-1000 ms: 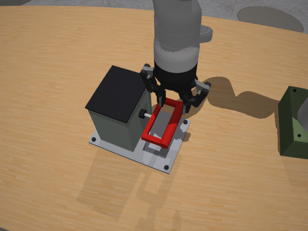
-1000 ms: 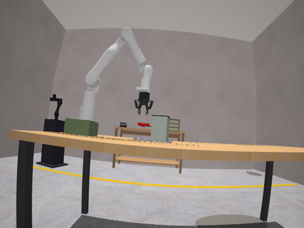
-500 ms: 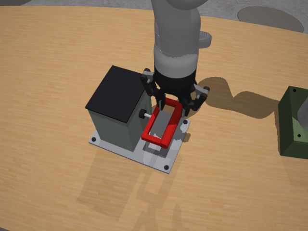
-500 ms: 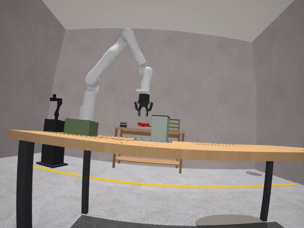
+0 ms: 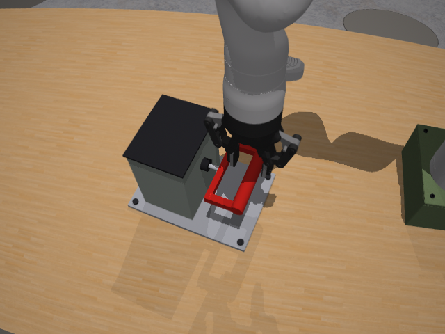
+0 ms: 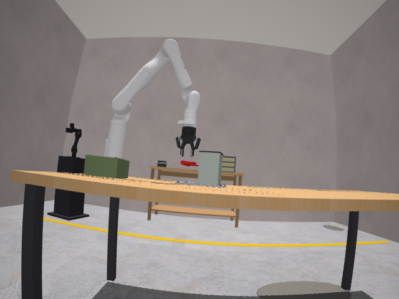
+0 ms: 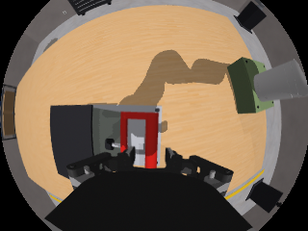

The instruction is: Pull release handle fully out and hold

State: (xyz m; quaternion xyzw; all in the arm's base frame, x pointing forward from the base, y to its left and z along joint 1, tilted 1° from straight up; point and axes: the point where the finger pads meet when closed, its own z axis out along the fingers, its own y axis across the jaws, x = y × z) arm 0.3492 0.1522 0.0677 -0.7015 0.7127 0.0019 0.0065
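The red release handle [image 5: 233, 179] is a rectangular loop sticking out sideways from a grey housing with a black top [image 5: 168, 151], which is bolted to a grey baseplate [image 5: 229, 223]. The handle's round grip bar [image 5: 247, 185] is on the side away from the housing. My gripper [image 5: 250, 167] hangs straight down over the far end of the handle, open, with a finger on each side of the grip bar. In the side view, the gripper [image 6: 187, 151] is clearly above the handle [image 6: 189, 162] and apart from it. The wrist view shows the handle [image 7: 139, 138] just ahead of my fingertips.
A white rod runs from a small black collar [image 5: 205, 165] on the housing to the handle. A dark green block [image 5: 425, 179] holding the arm's base stands at the table's right edge. A wooden side table [image 6: 196, 175] stands behind, off the table.
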